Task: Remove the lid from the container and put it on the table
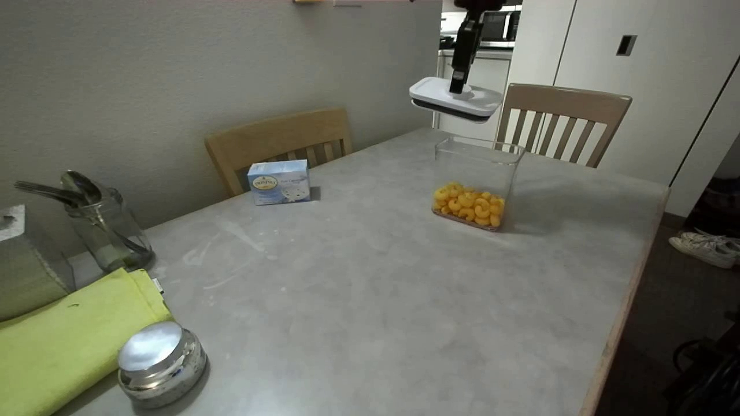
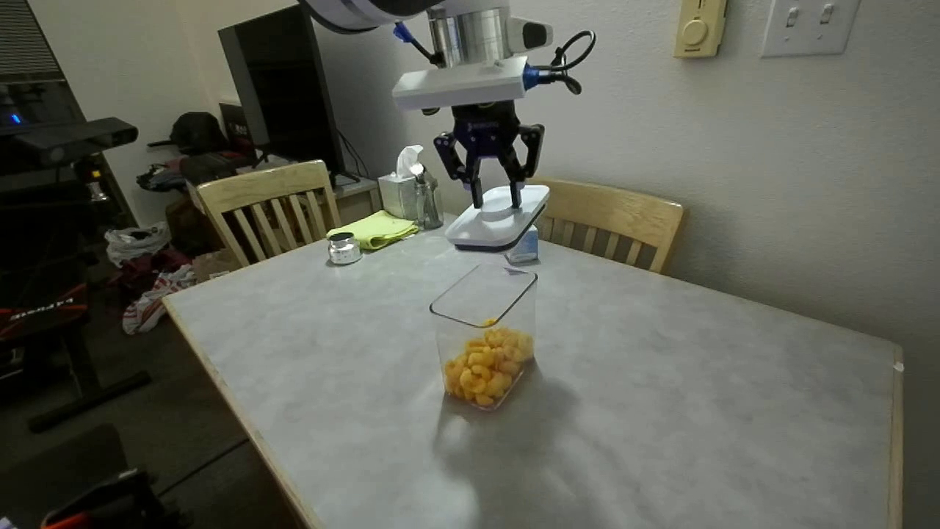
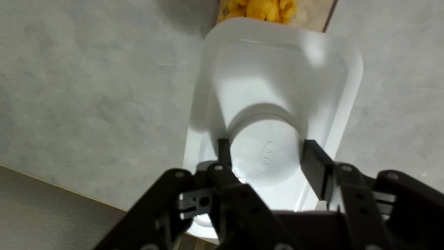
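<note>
The white lid (image 1: 429,91) is in the air above the container, tilted slightly, with a dark seal along its lower edge; it also shows in an exterior view (image 2: 477,234) and the wrist view (image 3: 249,66). My gripper (image 2: 497,204) is shut on the lid's round raised centre, one finger on each side, as the wrist view (image 3: 265,152) shows. The clear container (image 1: 471,164) stands upright and uncovered on the grey table (image 1: 347,289), with yellow-orange food at its bottom. It also shows in an exterior view (image 2: 457,338); in the wrist view (image 3: 314,17) the lid hides most of it.
A small pale blue box (image 1: 280,184) stands near the wall-side edge. A metal tin (image 1: 162,364), a yellow cloth (image 1: 87,329), a glass jar with cutlery (image 1: 110,231) and a tissue box (image 1: 32,266) stand at one end. Chairs (image 2: 609,220) border the table.
</note>
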`<state>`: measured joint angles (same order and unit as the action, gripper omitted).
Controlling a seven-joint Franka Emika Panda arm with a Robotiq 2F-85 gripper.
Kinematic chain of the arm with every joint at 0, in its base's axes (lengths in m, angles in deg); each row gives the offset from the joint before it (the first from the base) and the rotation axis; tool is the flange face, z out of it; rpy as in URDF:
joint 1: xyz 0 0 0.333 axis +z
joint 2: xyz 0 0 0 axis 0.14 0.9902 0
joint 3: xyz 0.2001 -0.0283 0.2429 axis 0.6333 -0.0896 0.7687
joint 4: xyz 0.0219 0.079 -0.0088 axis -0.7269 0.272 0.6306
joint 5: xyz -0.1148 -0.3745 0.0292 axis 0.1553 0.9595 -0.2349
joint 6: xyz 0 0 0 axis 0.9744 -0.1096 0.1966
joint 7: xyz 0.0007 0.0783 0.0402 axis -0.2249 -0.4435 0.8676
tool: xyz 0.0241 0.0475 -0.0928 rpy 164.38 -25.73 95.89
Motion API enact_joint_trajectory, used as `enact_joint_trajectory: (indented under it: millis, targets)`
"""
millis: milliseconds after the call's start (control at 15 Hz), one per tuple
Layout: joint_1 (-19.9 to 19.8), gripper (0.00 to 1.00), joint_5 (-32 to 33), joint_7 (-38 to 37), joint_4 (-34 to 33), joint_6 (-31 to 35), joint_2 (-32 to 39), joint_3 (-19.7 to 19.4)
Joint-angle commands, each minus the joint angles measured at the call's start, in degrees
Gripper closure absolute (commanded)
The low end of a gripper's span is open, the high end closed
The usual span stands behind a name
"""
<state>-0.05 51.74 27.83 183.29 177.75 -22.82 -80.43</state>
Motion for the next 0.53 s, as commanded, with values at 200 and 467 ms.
enact_joint_trajectory:
  millis: [200,467]
  targets:
    - [4.3,0.71,7.89,-2.84,-2.81,1.29,3.29,0.08]
    - [7.61,0.71,12.78,-11.05,-4.29,5.11,7.04,0.12]
